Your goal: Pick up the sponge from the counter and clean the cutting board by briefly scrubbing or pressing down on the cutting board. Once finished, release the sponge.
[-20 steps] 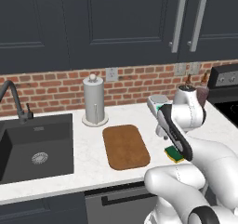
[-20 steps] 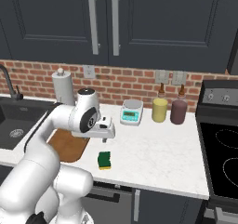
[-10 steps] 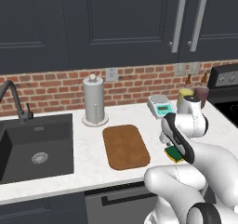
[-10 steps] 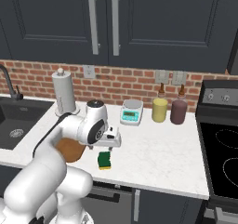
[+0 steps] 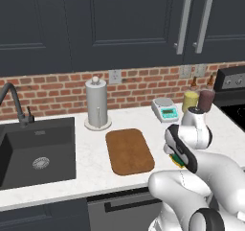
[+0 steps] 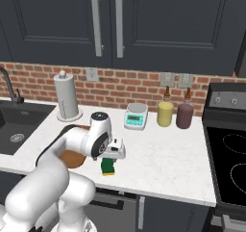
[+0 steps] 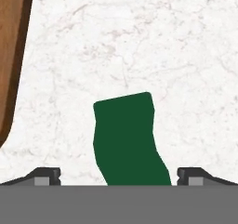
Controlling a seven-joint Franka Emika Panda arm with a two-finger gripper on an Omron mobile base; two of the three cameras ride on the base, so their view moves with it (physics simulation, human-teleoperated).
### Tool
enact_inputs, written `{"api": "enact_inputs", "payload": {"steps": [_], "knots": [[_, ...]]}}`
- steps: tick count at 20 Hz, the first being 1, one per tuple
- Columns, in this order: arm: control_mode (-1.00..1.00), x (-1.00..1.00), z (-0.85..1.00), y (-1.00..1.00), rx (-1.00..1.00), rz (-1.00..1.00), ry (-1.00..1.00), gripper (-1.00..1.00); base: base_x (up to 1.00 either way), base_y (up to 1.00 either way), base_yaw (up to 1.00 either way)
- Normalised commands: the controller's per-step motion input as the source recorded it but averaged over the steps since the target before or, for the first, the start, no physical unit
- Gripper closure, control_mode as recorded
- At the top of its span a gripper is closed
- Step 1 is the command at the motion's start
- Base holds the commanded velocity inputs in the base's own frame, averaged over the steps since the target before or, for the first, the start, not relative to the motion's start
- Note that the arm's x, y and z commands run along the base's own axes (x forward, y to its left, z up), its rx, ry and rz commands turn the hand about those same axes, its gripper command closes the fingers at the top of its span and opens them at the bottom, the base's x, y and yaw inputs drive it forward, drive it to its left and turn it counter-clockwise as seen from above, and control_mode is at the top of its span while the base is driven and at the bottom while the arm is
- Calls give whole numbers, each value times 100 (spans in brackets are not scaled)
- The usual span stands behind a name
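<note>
Lowered arm now hides part of sponge [image 7: 128, 139] on counter [image 7: 186, 56], fingers [image 7: 45, 176] spread apart either side

Bare white marbled counter [image 7: 176, 56] is seen on either side of the small dark green sponge [image 7: 128, 139], which lies between the wide-spread claw [image 7: 119, 175] tips. The brown wooden cutting board [image 5: 128, 151] lies unobstructed nearby. A paper towel roll [image 5: 97, 103], teal-faced scale [image 5: 164, 109] and two jars stand well back.
</note>
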Motion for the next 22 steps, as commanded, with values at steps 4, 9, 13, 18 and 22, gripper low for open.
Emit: {"api": "enact_inputs", "payload": {"steps": [4, 9, 13, 18, 22], "knots": [[-100, 1, -15, 0, 0, 0, 0, -100, 0, 0, 0], [-100, 10, -11, 0, 0, 0, 2, -100, 0, 0, 0], [-100, 9, -18, 0, 0, 0, 0, -100, 0, 0, 0], [-100, 6, -27, 0, 0, 0, 0, -100, 0, 0, 0], [-100, 3, -29, 0, 0, 0, 0, -100, 0, 0, 0]]}}
